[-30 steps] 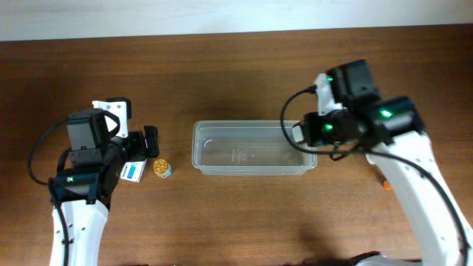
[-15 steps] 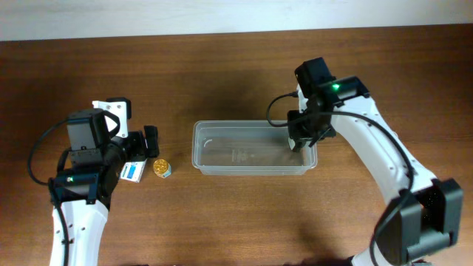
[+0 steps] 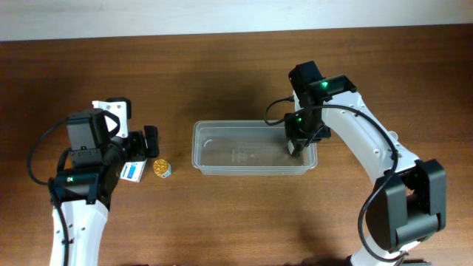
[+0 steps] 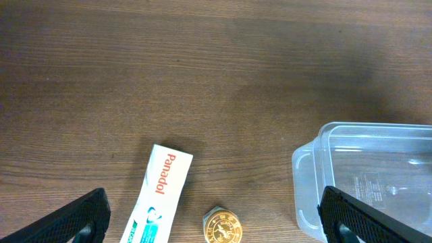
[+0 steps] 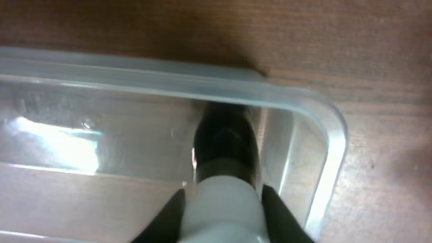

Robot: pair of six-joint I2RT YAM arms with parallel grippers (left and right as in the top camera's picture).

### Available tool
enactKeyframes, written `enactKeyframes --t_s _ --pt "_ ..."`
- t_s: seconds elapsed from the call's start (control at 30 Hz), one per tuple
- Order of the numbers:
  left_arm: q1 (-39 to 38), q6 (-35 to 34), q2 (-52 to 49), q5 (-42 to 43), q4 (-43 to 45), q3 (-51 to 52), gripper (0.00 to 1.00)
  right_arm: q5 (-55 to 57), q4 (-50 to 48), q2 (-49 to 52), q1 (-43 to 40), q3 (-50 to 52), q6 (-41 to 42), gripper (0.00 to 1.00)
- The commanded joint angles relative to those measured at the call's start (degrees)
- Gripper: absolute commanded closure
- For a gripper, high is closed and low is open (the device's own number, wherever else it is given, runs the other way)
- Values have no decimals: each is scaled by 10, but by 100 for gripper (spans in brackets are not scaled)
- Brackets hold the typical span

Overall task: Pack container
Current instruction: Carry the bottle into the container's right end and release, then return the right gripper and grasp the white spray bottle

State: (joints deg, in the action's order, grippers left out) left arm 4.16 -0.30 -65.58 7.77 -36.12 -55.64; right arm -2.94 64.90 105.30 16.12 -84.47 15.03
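Note:
The clear plastic container [image 3: 236, 157] lies mid-table. My right gripper [image 3: 298, 144] reaches into its right end, shut on a small bottle with a black body and white cap; the cap points up inside the container [image 5: 135, 71], close to its right wall. My left gripper [image 3: 150, 142] is open and empty, hovering left of the container. In the left wrist view its fingers [image 4: 81, 217] straddle a white Panadol box [image 4: 158, 196] and a gold-lidded jar [image 4: 222, 226] on the table, with the container's left end [image 4: 317, 169] at right.
The Panadol box [image 3: 133, 171] and the gold-lidded jar [image 3: 162, 168] lie side by side left of the container. The white wall edge runs along the far side of the brown wooden table [image 3: 236, 66].
My right arm has swung in over the container's right end and the gripper has gone down into it with the bottle. The left arm, box and jar have not moved.

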Motion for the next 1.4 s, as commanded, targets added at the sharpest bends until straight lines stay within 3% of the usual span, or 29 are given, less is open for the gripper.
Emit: enactKeyframes --t_s 0.0,0.27,0.33,0.43,0.63,0.73,1.0,1.37 --pt "2 -5 -1 10 0 -12 1 6 7 -5 0 0 3 64" --pt "2 -3 -1 8 0 -12 1 43 50 -79 -1 -42 1 58" --pt "3 -3 -1 8 1 -12 1 64 70 -106 -5 -70 1 47" --pt "3 -1 -1 4 1 -12 1 82 91 -151 -31 -116 5 39" --pt "3 -1 -1 4 1 -12 1 79 104 -206 -170 -138 5 19" --pt "3 -1 -1 4 0 -12 1 74 124 -197 -243 -133 -16 15" --pt "3 -1 -1 4 1 -12 1 47 144 -118 -352 -107 -56 12" --pt "3 -1 -1 4 1 -12 1 46 134 -9 -360 -102 -78 13"
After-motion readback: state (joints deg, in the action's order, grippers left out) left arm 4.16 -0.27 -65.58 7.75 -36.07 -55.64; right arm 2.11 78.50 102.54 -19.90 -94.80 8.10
